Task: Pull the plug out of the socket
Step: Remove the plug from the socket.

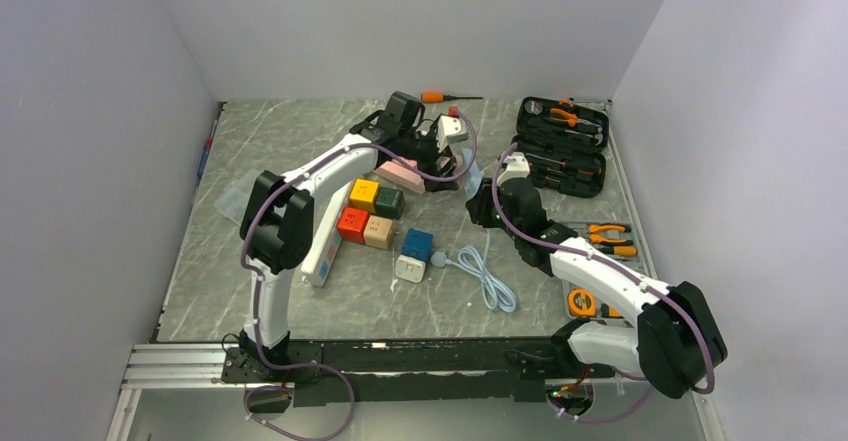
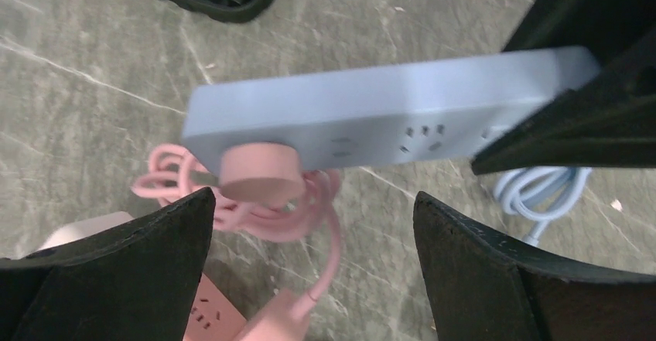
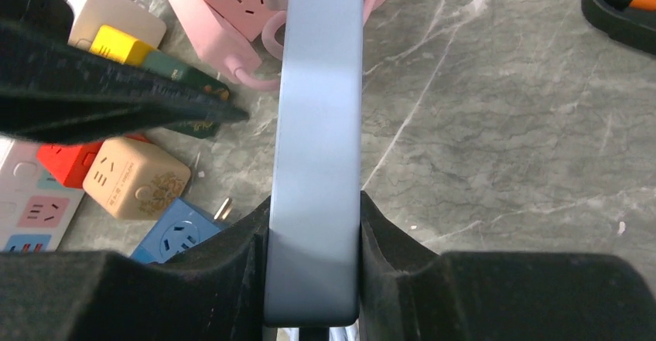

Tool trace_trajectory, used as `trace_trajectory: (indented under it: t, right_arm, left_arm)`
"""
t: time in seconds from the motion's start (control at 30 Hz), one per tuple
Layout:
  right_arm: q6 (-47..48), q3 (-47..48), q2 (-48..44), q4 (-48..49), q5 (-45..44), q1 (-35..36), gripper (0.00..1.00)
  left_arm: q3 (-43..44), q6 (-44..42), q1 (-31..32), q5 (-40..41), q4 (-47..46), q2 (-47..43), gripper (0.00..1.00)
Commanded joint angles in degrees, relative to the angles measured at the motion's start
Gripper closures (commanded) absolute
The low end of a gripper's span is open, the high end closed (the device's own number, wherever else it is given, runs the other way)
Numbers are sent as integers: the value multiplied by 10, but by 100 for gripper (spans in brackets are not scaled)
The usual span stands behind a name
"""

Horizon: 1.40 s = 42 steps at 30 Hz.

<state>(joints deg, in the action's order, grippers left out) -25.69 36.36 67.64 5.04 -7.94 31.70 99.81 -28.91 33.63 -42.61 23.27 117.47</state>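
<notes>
- Above the middle-rear of the marble table [image 1: 300, 141], the right gripper [image 3: 313, 202] was clamped on one end of the pale blue-grey power strip [image 2: 387, 117], a finger pressed on each long side; the strip was held clear of the tabletop.
- The pink plug [image 2: 259, 175] sat on the socket face near the strip's free end. How deep its pins sat, I could not tell.
- Its pink cable [image 2: 166, 171] hung in loose loops below, down toward the table.
- The left gripper [image 2: 313, 198] was spread as wide as it goes, nothing between the fingers [image 2: 116, 279]. It hovered just in front of the plug, one finger to either side, neither one touching.
- From the right wrist, one left finger showed as a dark wedge beside the strip.
- On the table below: a pink power strip [image 3: 224, 8], a tan cube socket [image 3: 135, 179], a blue cube socket [image 3: 178, 236], and a pale coiled cord [image 2: 541, 186].
- An open black tool case [image 1: 562, 146] lay at the rear right.
</notes>
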Motion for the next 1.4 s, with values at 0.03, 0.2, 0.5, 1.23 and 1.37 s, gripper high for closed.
trace_trajectory:
  t: [0.03, 0.2, 0.5, 1.23, 1.37]
  right_arm:
    - [-17, 43, -18, 123, 50, 15, 100]
    - [-21, 41, -22, 134, 52, 22, 100]
    - [-11, 33, -41, 125, 39, 24, 100]
    - [-37, 25, 19, 75, 91, -9, 55]
    - [-50, 36, 65, 89, 151, -54, 50]
  left_arm:
    - [8, 52, -9, -24, -84, 11, 1]
    - [23, 32, -9, -55, -54, 35, 8]
    - [-31, -46, -13, -66, -30, 15, 12]
    - [-9, 10, -18, -41, -106, -3, 100]
    - [-22, -10, -16, -48, -90, -16, 100]
